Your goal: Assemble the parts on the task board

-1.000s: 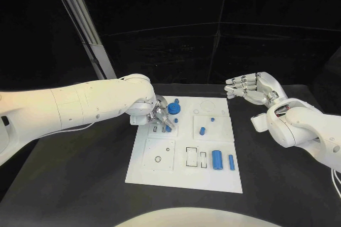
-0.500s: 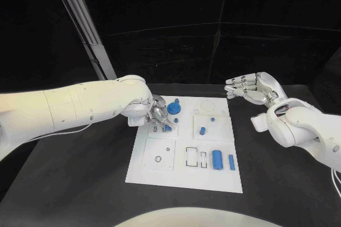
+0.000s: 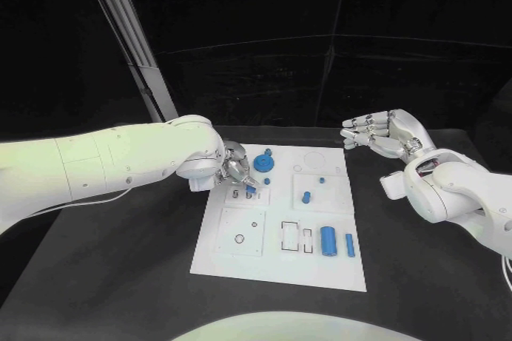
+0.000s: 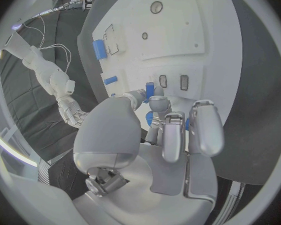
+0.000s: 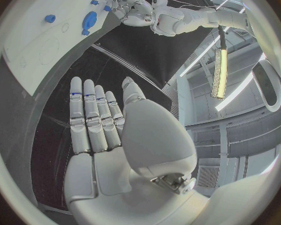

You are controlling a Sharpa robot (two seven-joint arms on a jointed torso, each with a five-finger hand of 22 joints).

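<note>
My left robot hand [image 3: 233,171] is over the far left part of the board [image 3: 272,267], with a small blue peg [image 4: 150,90] pinched between thumb and a fingertip. I keep the other fingers curled back, I think so they do not hide the two small slots [image 4: 173,81] just past the peg's tip. The peg is tilted, its free end pointing at those slots but not yet in either; whether it touches the plate I cannot tell. I judge this to be the lining-up step before an insertion, and the next move calls for righting the peg over one slot.

My right robot hand [image 3: 382,134] is held up, flat and with nothing in it, fingers straight and side by side, beyond the board's far right corner. I judge it is parked there to stay out of the left arm's way.

The board lies flat in the middle of the black worktop [image 3: 118,282], long side running away from me. A blue disc [image 3: 261,163] sits just beside my left fingers. A short blue piece [image 3: 305,197] lies in the right middle panel, and near the close edge a thick cylinder [image 3: 328,240] and a thin rod [image 3: 349,243] lie side by side. Beside them are empty rectangular outlines [image 3: 290,235] and, further left, a small ring hole [image 3: 239,238], so most parts look still unplaced.
</note>
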